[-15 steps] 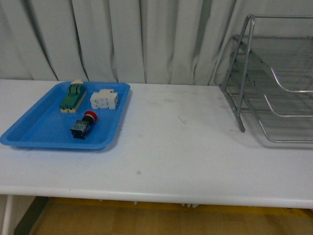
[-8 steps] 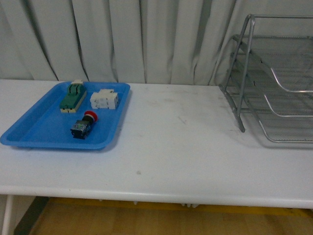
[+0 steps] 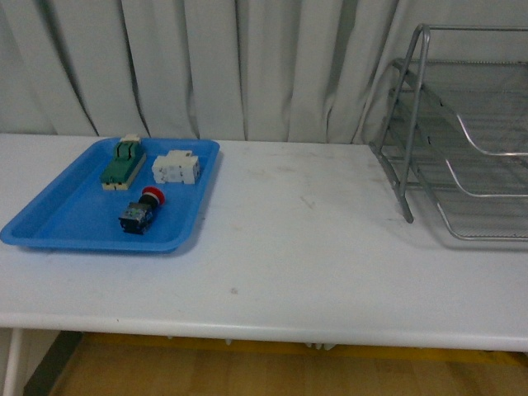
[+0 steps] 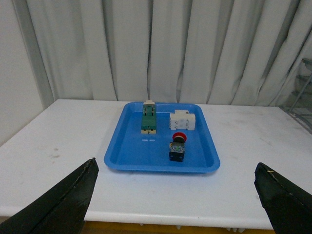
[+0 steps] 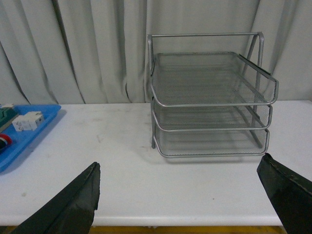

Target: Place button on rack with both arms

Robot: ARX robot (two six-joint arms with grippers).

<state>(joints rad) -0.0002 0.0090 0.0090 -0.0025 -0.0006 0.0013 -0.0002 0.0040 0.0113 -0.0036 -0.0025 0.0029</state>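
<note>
The button point(image 3: 140, 211), red cap on a dark blocky body, lies on its side in the blue tray point(image 3: 58, 219) at the table's left; the left wrist view shows this button point(image 4: 177, 147) too. The silver wire rack point(image 3: 462, 140) stands at the right end of the table, and the right wrist view faces the rack point(image 5: 209, 105) head on. My left gripper point(image 4: 178, 197) is open, held back over the table's near edge, well short of the tray. My right gripper point(image 5: 180, 197) is open too, far short of the rack. Neither arm appears in the front view.
In the tray point(image 4: 131, 151), behind the button, lie a green-and-cream switch point(image 3: 122, 162) and a white block switch point(image 3: 176, 168). A white table point(image 3: 297, 239) spans the scene, with grey curtains point(image 3: 247, 66) behind. The tray's corner point(image 5: 29, 136) shows in the right wrist view.
</note>
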